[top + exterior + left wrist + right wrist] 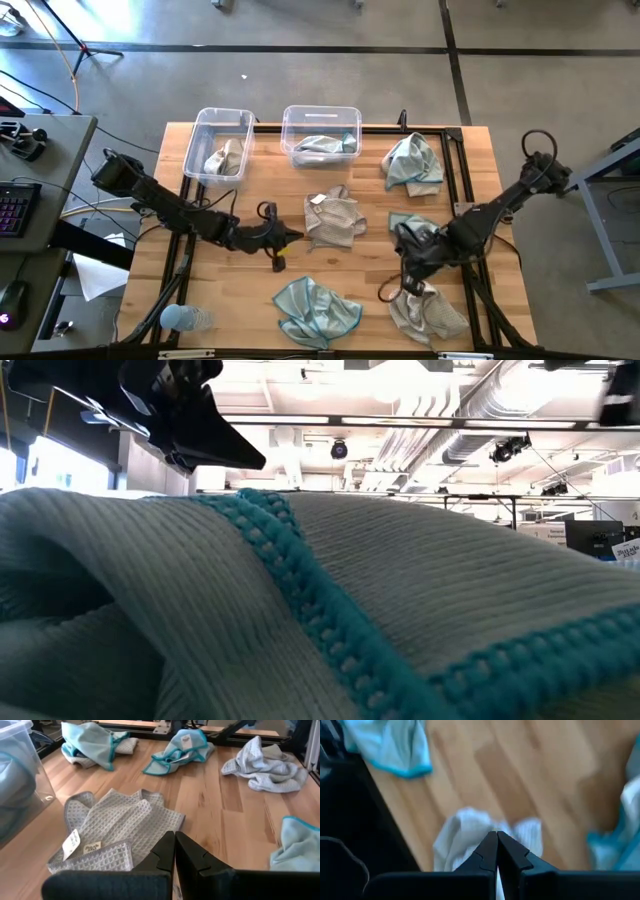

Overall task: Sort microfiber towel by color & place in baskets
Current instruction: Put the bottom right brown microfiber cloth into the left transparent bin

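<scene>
Two clear baskets stand at the table's far side. The left basket (197,128) holds a beige-grey towel (225,158), and the right basket (321,110) a teal one (322,145). My left gripper (297,238) (175,836) is shut, well above the table near the left edge of a beige-grey towel (333,220) (107,822) lying mid-table. My right gripper (405,270) (496,836) is shut over another beige-grey towel (428,312) (462,837) near the near right corner. Teal towels lie at far right (412,163), under the right arm (408,222) and at the near edge (315,310). My left gripper points at the mid-table towel's edge (181,822); the shut fingers do not touch it. My right gripper comes from above, pointing down, and is moving, empty, above the beige-grey towel (470,827). Cloth shows beyond both sides of the fingertips. The towel lies on the table.
The near teal towel (320,610) fills the low view, with a dark arm part (190,410) above it. A black frame rail (465,190) runs along the table's right side. A plastic bottle (185,318) lies at the near left corner. Bare wood shows between the towels.
</scene>
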You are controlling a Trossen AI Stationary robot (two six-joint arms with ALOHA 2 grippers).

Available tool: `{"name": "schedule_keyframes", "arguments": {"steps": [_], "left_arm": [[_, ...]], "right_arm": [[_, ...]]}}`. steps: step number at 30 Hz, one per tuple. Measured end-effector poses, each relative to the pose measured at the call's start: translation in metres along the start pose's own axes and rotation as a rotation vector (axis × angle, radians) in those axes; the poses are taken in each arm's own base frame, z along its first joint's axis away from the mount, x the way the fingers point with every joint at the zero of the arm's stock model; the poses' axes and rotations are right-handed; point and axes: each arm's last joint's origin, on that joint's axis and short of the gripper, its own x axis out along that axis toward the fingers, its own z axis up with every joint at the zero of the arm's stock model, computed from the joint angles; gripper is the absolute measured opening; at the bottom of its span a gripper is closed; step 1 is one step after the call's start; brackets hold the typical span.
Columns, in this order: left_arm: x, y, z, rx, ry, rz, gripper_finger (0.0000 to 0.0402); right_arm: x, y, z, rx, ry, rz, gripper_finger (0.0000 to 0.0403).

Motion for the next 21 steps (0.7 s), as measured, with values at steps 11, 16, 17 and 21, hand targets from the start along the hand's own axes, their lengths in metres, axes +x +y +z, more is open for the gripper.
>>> {"name": "schedule_keyframes", "arguments": {"steps": [11, 16, 17, 21], "left_arm": [[0.000, 0.000, 0.000, -0.002, 0.001, -0.002, 0.0000], [0.000, 0.000, 0.000, -0.002, 0.001, -0.001, 0.0000], [0.000, 0.000, 0.000, -0.002, 0.001, -0.001, 0.0000], [0.000, 0.000, 0.000, -0.003, 0.001, -0.001, 0.0000]], "right_arm": [[0.006, 0.015, -0.045, 0.064, 0.077, -0.039, 0.0091], [0.025, 0.021, -0.055, 0.023, 0.014, -0.129, 0.0146], [0.030, 0.022, -0.056, 0.017, 0.021, -0.144, 0.0154], [0.047, 0.026, -0.062, -0.027, 0.092, -0.182, 0.0172]]}}
